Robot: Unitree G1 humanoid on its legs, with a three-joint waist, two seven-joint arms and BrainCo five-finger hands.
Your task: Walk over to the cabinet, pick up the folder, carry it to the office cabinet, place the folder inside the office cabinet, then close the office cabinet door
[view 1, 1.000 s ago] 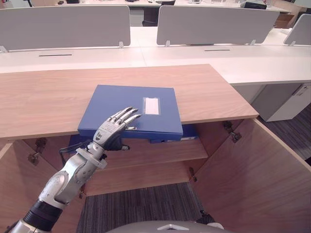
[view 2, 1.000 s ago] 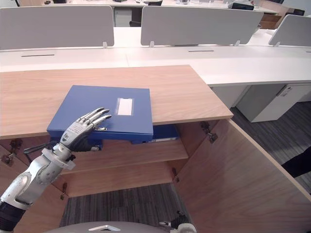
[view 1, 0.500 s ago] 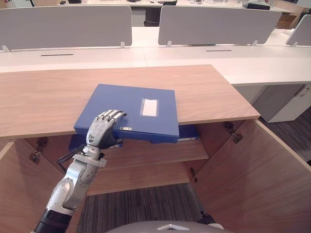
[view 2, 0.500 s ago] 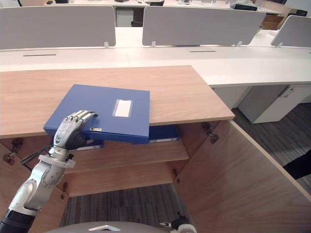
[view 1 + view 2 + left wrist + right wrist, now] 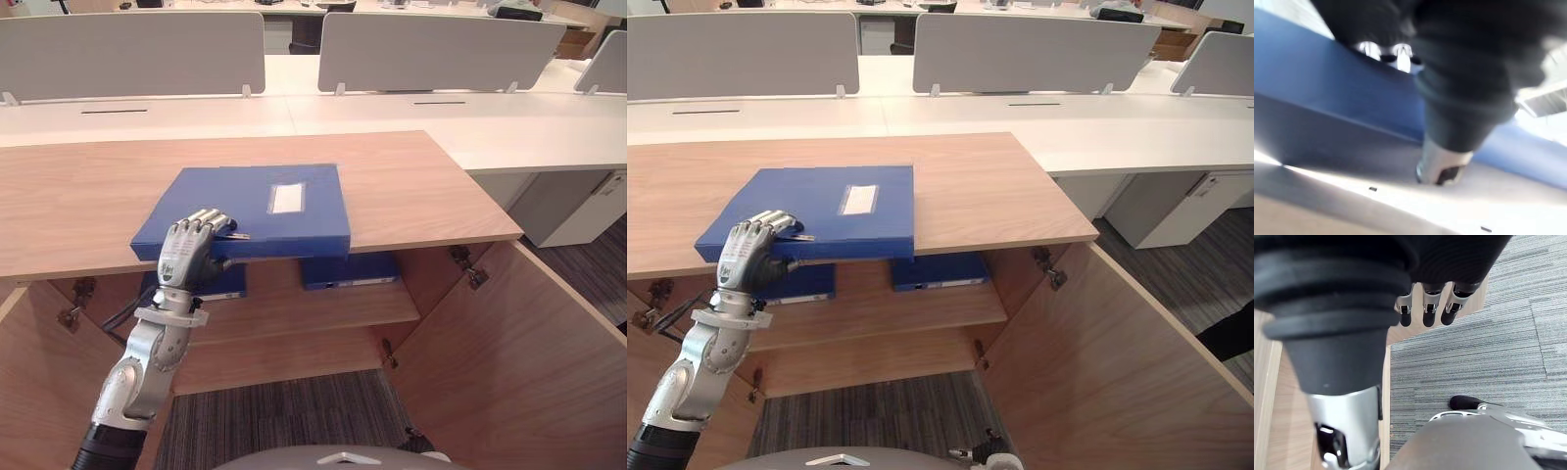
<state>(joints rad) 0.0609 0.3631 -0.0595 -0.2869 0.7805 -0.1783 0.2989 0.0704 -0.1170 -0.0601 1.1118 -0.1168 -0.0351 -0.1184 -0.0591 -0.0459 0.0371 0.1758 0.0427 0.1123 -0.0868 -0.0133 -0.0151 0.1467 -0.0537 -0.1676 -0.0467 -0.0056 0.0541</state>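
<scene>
We see the blue folder [image 5: 250,206] lying flat on the wooden counter [image 5: 421,186] that tops the cabinet, its near edge reaching past the counter's front lip. Our left hand [image 5: 191,257] has its fingers curled over the folder's near left corner, with the thumb beneath, so it has that corner clamped. In its wrist view our right hand [image 5: 1429,313] hangs above the carpet with loose fingers, holding nothing.

Below the counter the cabinet stands open, with one wooden door [image 5: 500,343] swung out on the right. On the shelf [image 5: 323,308] inside lie two more blue folders [image 5: 348,269], side by side and apart. Behind the counter run white desks [image 5: 392,113] with grey divider screens [image 5: 441,49]. The floor is grey striped carpet [image 5: 284,411].
</scene>
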